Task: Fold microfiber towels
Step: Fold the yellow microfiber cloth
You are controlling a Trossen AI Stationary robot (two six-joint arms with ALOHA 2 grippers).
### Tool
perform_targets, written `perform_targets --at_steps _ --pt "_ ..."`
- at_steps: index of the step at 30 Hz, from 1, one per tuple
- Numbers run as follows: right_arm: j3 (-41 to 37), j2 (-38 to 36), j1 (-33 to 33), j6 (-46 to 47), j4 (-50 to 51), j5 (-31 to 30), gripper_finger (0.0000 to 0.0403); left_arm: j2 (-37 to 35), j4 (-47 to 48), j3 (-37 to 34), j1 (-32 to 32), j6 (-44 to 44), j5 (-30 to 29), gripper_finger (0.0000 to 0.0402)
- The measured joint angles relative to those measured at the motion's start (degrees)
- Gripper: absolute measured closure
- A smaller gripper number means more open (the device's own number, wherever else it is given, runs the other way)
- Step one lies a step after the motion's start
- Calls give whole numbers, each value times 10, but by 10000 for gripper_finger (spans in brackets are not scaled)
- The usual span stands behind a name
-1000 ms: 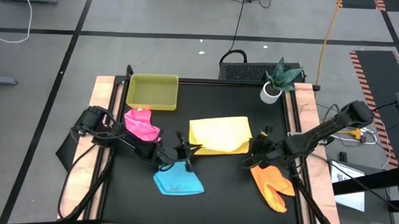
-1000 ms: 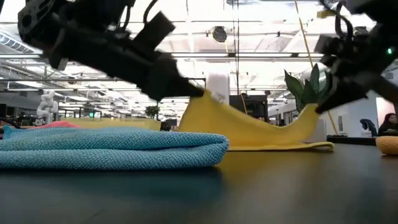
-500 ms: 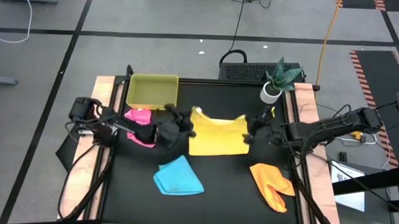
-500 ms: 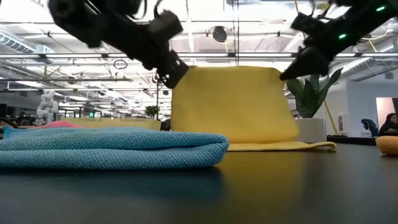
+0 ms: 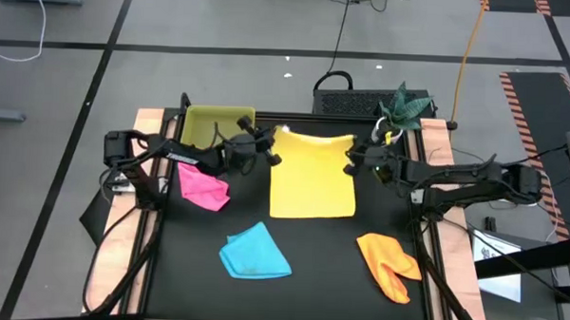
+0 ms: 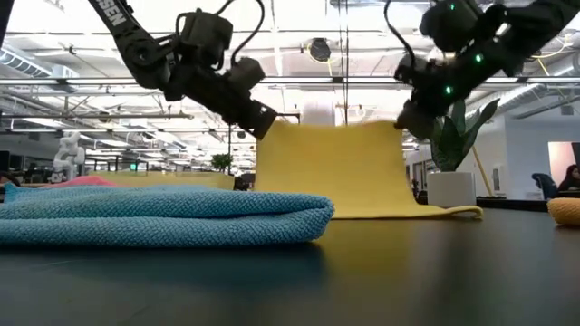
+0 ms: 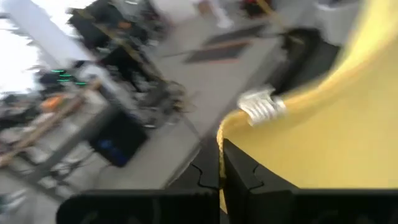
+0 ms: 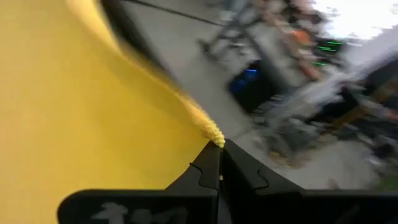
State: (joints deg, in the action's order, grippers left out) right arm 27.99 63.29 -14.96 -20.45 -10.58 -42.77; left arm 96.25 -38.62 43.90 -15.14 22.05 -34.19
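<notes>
Toward twelve o'clock on the counter (image 5: 177,270), the yellow towel (image 5: 311,175) is held up by its two far corners, its near edge resting on the surface. One corner is pinched by the left end effector (image 5: 268,145), the other by the right end effector (image 5: 354,155).

Both arms reaching over the table's far side, left claw (image 5: 269,152) and right claw (image 5: 353,159) clamped, raised.

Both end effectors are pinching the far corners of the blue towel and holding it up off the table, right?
Not the blue one. Both end effectors, left and right, pinch the yellow towel, as the high view shows. The blue towel lies untouched nearer the front.
</notes>
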Motion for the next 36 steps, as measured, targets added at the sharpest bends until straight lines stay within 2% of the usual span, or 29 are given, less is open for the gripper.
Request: perform_targets --at_steps 3,6,14,21,26,30,36 --pt "-38 2 3 23 1 65 401 0 61 0 13 -8 30 396" --pt "-76 2 18 50 3 119 401 0 113 0 36 -8 32 399" --pt "-114 2 94 131 46 205 401 0 197 0 102 -16 90 398" --pt "-114 2 166 172 62 236 401 0 230 0 148 -20 90 397" --pt "-105 2 205 219 137 236 401 0 250 0 172 -36 90 392" --pt "-89 2 222 251 190 237 401 0 275 0 188 -47 95 398" --pt "-69 2 234 255 215 236 401 0 277 0 206 -55 84 394"
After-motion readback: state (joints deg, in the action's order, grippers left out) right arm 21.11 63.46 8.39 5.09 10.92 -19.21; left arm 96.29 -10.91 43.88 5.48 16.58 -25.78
